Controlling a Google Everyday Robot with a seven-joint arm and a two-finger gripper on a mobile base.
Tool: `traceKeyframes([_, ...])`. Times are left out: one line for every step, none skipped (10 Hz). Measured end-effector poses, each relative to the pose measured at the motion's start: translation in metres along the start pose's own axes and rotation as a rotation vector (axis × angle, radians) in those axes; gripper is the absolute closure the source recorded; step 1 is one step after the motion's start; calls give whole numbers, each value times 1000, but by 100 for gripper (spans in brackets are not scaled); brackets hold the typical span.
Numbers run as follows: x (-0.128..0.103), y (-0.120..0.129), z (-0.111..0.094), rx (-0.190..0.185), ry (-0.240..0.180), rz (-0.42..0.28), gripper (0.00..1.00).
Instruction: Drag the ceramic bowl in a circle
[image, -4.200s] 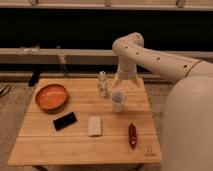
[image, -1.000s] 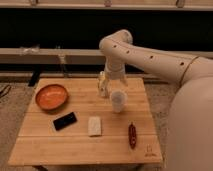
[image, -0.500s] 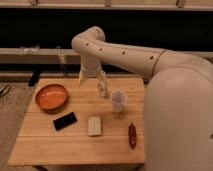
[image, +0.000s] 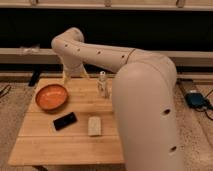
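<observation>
The ceramic bowl (image: 51, 96), wide, shallow and orange-red with a darker rim, sits on the left side of the wooden table (image: 55, 145). My gripper (image: 74, 77) hangs over the table's far edge, just behind and to the right of the bowl, apart from it. Its two fingers point down and stand spread, with nothing between them. My big white arm sweeps in from the right and hides the table's right side.
A small clear bottle (image: 102, 84) stands at the back middle of the table. A black phone (image: 65, 120) and a white block (image: 94, 125) lie in front of the bowl. A dark wall and a ledge run behind the table.
My arm has swung left across the table, carrying the gripper from near the bottle to just behind the bowl. The arm now covers the white cup and the table's right side.
</observation>
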Motion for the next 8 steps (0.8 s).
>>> traceKeyframes([6, -18, 7, 6, 3, -27, 20])
traceKeyframes([11, -30, 13, 9, 7, -43, 20])
traceKeyframes([17, -43, 22, 14, 8, -60, 20])
traceKeyframes([22, -55, 35, 15, 1, -72, 20])
traceKeyframes([26, -61, 46, 17, -9, -75, 20])
traceKeyframes([31, -61, 61, 16, -21, -69, 20])
traceKeyframes([35, -64, 73, 20, -39, -64, 20])
traceKeyframes([41, -65, 86, 23, -56, -57, 20])
